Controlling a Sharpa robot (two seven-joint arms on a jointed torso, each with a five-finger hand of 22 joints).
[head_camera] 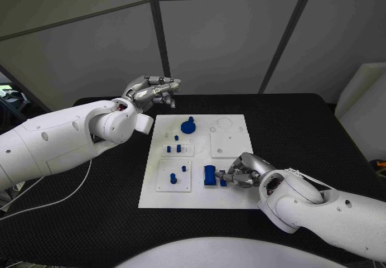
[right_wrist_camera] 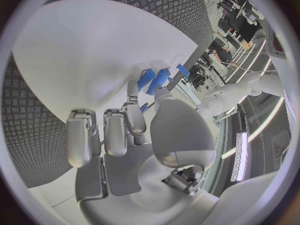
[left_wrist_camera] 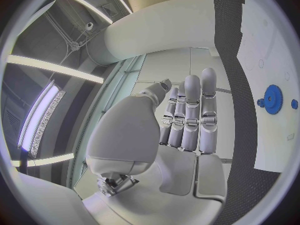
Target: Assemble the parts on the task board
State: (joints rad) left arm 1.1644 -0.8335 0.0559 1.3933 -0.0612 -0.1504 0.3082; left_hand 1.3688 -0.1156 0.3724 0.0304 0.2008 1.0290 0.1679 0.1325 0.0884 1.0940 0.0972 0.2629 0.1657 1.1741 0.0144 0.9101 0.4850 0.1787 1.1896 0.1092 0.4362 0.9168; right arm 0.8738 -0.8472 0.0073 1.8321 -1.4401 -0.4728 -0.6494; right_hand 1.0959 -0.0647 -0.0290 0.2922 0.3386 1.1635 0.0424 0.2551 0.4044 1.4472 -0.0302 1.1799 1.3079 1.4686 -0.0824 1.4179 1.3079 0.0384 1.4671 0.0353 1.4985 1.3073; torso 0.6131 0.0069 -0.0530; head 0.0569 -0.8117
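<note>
The white task board (head_camera: 229, 198) lies mid-table. A blue gear (head_camera: 188, 127) stands near its back edge, also seen in the left wrist view as the gear (left_wrist_camera: 272, 99) on the board (left_wrist_camera: 269, 45). Small blue pegs (head_camera: 173, 148) and one more peg (head_camera: 173, 178) stand in the left-hand plates. My right hand (head_camera: 245, 170) is raised over the board's front right, its thumb and a finger above a small blue part (right_wrist_camera: 160, 80) next to an upright blue block (head_camera: 210, 175). My left hand (head_camera: 151, 89) hangs raised off the board's back-left corner, its fingers (left_wrist_camera: 190, 112) side by side, holding nothing.
The black table (head_camera: 96, 223) surrounds the board, with bare room at the front and right. A white cable (head_camera: 48, 195) trails across the table's left side. A square white plate (head_camera: 227, 144) with holes sits on the board's right half.
</note>
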